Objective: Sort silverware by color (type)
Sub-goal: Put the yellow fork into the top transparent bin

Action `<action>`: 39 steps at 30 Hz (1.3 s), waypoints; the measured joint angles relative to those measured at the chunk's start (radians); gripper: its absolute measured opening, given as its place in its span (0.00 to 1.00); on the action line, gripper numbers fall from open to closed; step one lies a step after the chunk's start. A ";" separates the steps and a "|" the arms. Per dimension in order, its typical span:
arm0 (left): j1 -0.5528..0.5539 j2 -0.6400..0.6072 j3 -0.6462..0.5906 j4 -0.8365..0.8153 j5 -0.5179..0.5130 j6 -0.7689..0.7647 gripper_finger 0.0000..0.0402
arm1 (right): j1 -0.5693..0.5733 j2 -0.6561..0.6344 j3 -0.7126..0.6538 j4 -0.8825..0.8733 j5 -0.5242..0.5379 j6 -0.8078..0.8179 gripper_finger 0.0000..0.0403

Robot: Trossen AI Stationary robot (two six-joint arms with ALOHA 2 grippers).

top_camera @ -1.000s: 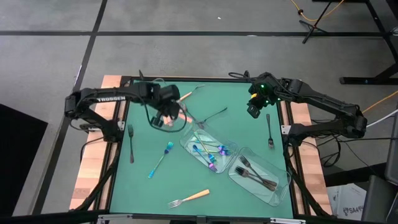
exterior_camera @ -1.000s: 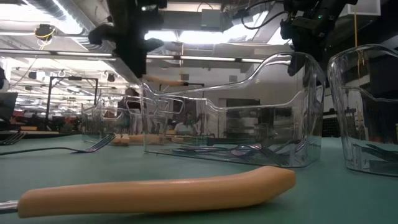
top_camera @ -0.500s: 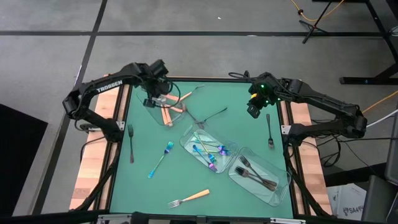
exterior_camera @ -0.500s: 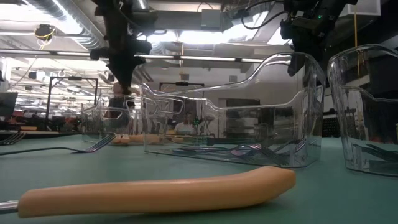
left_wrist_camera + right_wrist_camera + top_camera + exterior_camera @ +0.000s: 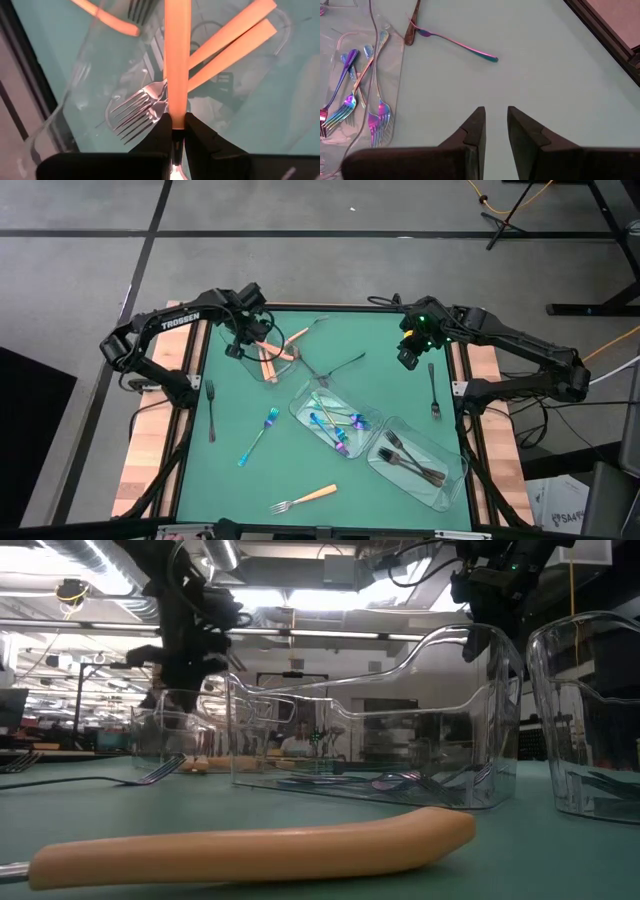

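My left gripper hangs over the far-left clear tray, shut on an orange-handled utensil. Below it, other orange-handled forks lie in that tray. My right gripper waits open above bare mat at the far right. Loose on the mat lie an orange fork, a blue fork, dark forks and an iridescent utensil. My left gripper pinches the orange handle near one end between its two fingers. The handle runs straight forward from the fingertips, along them. The utensil is lifted clear, above the forks in the tray. What lies behind the fingers is hidden by the gripper.
A middle clear tray holds iridescent utensils; a near-right tray holds dark forks. The clear trays' walls stand tall in the low view. Wooden strips and the black frame border the green mat.
My left gripper has carried the orange utensil from above the tray's right side toward the table's far-left corner, turning as it went, and has sunk a little over the tray. It has stayed shut. The right arm has kept still.
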 joint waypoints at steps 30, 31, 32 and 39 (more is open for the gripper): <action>-0.001 0.000 -0.291 0.423 0.015 -0.001 0.06 | 0.000 0.000 0.000 0.038 0.000 0.000 0.17; -0.001 0.000 -0.296 0.429 0.015 -0.001 0.06 | 0.000 0.000 0.000 0.038 0.000 0.000 0.17; -0.001 0.000 -0.299 0.431 0.015 -0.001 0.06 | 0.000 0.000 0.000 0.038 0.000 0.000 0.17; -0.001 0.000 -0.303 0.435 -0.005 -0.003 0.06 | 0.000 0.000 0.000 0.038 0.000 0.000 0.17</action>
